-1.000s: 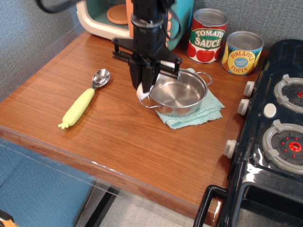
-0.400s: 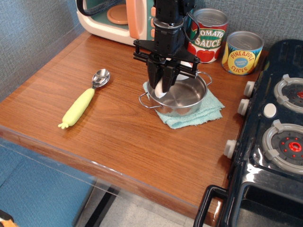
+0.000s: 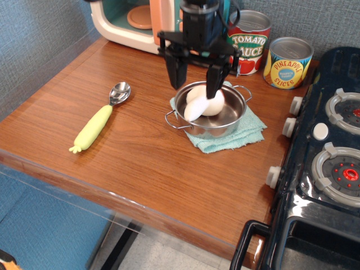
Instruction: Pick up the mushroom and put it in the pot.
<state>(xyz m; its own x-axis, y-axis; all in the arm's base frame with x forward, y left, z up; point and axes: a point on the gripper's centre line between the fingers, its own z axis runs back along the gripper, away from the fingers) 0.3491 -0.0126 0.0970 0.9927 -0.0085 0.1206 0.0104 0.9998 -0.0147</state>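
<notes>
The mushroom (image 3: pixel 202 104) lies inside the pot (image 3: pixel 226 120); only its white stem and pale underside show, the cap is turned away. The shiny steel pot stands on a teal cloth (image 3: pixel 239 135) in the middle of the wooden table. My gripper (image 3: pixel 196 77) hangs just above the pot's back left rim. It is open, with its two black fingers (image 3: pixel 176 70) spread wide and nothing between them. It does not touch the mushroom.
A spoon with a yellow-green handle (image 3: pixel 94 126) lies at the left. A tomato sauce can (image 3: pixel 247 42) and a pineapple can (image 3: pixel 287 62) stand behind the pot. A toy microwave (image 3: pixel 132 22) is at the back left. A black toy stove (image 3: pixel 332 157) fills the right side.
My gripper moved right over the pot with the mushroom, opened and rose. The mushroom now lies loose in the pot.
</notes>
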